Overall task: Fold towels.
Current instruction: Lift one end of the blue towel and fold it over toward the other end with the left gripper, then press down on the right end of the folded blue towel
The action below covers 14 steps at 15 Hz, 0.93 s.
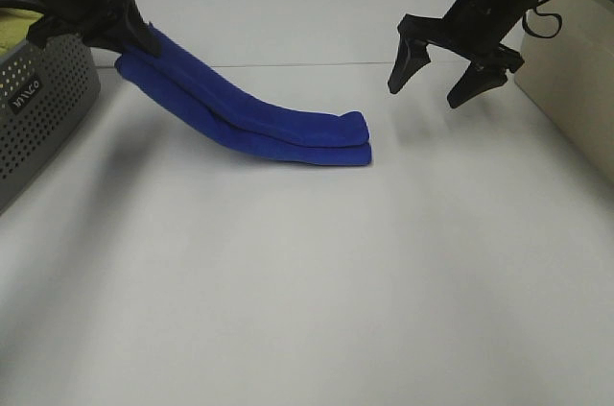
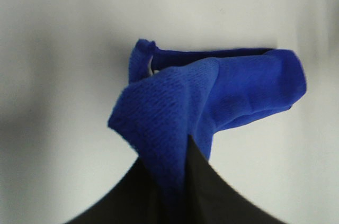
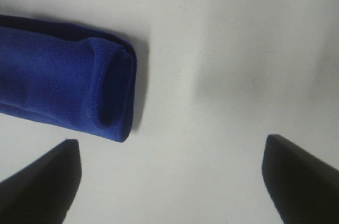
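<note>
The fingers (image 1: 120, 30) of your left gripper (image 1: 132, 39) are pinched tight on one end of the soft blue cloth towel (image 1: 288, 128). In the high view, that end is up in the air, just beside the grey plastic basket with holes (image 1: 48, 108). The other end of the towel lies on the white table (image 1: 307, 291), near the middle, folded into layers. A yellow cloth (image 1: 19, 27) sits in the basket. Your right gripper (image 1: 427, 91) hangs above the table, well apart from the towel. Its fingers are spread wide and hold nothing.

In the left wrist view, the black fingers (image 2: 222, 197) are closed together with blue cloth (image 2: 212, 97) squeezed between them. The rest of the towel hangs away from them, down to the table.

In the right wrist view, the two black fingers (image 3: 42, 181) stand far apart with only table between them. The round, folded end of the towel (image 3: 58, 91) lies on the table off to one side.

I think you are lifting this end to lay it over the low end for one more fold. Go slow and hold the pinch tight, so the layers do not slide apart. Carry the high end straight along the towel, not sideways. The low end may drag, so your right gripper could press it down first.
</note>
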Each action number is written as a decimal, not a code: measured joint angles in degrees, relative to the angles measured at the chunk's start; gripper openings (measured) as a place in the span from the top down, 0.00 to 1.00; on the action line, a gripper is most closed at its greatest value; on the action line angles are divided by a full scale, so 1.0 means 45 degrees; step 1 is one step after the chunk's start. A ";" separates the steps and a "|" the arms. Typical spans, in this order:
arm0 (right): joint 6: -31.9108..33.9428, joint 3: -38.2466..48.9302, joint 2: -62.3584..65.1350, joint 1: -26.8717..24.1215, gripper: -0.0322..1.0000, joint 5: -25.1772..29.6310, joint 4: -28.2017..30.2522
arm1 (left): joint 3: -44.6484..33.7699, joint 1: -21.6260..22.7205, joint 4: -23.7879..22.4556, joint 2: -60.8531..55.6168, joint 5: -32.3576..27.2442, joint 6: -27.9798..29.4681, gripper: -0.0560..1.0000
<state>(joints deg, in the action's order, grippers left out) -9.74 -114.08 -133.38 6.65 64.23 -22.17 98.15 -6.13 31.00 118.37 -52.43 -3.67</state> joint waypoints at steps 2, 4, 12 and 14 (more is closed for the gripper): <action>0.0000 0.0000 0.0000 0.0000 0.13 0.0013 0.0013 | 0.0828 -0.0700 0.0255 -0.0038 -0.0076 0.0382 0.88; 0.0000 0.0000 0.0000 0.0000 0.13 0.0166 0.0025 | 0.1070 -0.1337 0.0942 0.0229 -0.0051 0.0497 0.88; 0.0000 0.0000 0.0000 0.0000 0.13 0.0917 0.0038 | 0.3807 -0.3489 0.2712 0.4074 0.1464 0.2190 0.79; 0.0000 0.0000 0.0000 0.0000 0.13 0.0917 0.0025 | 0.3985 -0.3591 0.2737 0.4405 0.1681 0.2687 0.55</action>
<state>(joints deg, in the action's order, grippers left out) -9.74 -114.08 -133.38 6.65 68.35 -22.06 116.08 -22.29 43.32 138.20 -44.86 8.42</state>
